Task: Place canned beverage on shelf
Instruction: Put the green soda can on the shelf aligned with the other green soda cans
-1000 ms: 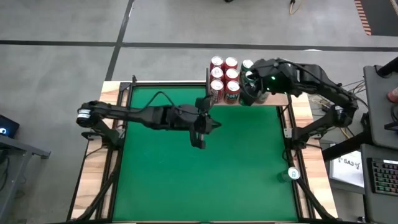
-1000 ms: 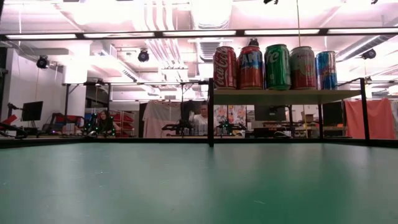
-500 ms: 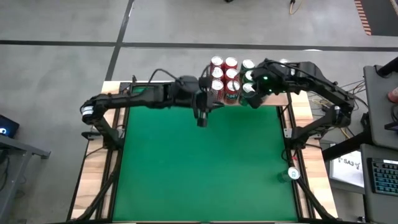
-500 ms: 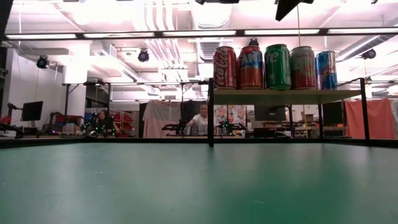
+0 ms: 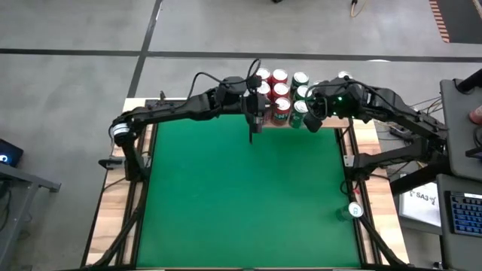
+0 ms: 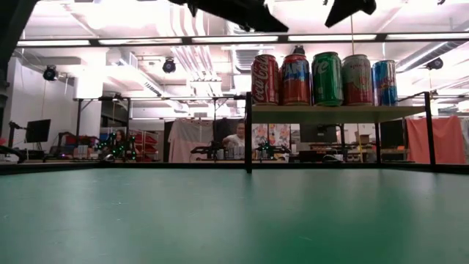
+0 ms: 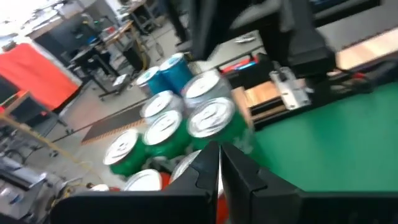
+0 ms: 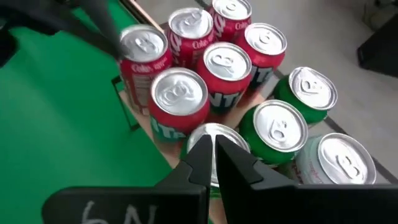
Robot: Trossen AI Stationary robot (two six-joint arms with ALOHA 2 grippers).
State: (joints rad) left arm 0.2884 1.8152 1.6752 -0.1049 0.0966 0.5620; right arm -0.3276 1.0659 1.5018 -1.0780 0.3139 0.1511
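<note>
Several cans (image 5: 280,89) stand upright in rows on the shelf (image 6: 337,114) at the table's far edge, right of the middle: red ones (image 8: 227,65) on the left, green (image 8: 280,130) and blue ones (image 7: 168,71) toward the right. My left gripper (image 5: 260,105) is shut and hangs over the shelf's left end, above the red cans, its fingers (image 7: 219,168) pointing at the green ones. My right gripper (image 5: 307,113) is shut too and hovers above a silver can top (image 8: 214,138) among the green cans. In the low view both hands show only at the top (image 6: 348,9), clear above the cans.
The green felt tabletop (image 5: 241,196) lies bare in front of the shelf. A small round green-and-white thing (image 5: 354,211) sits on the wooden border at the near right. A black post (image 6: 248,132) marks the shelf's left end. People sit in the room behind (image 6: 236,143).
My left gripper has swung from the middle of the table toward the far edge and now hangs over the shelf's left end. My right gripper has sunk a little over the green cans and drawn slightly toward the right edge. The cans have stayed where they were.
</note>
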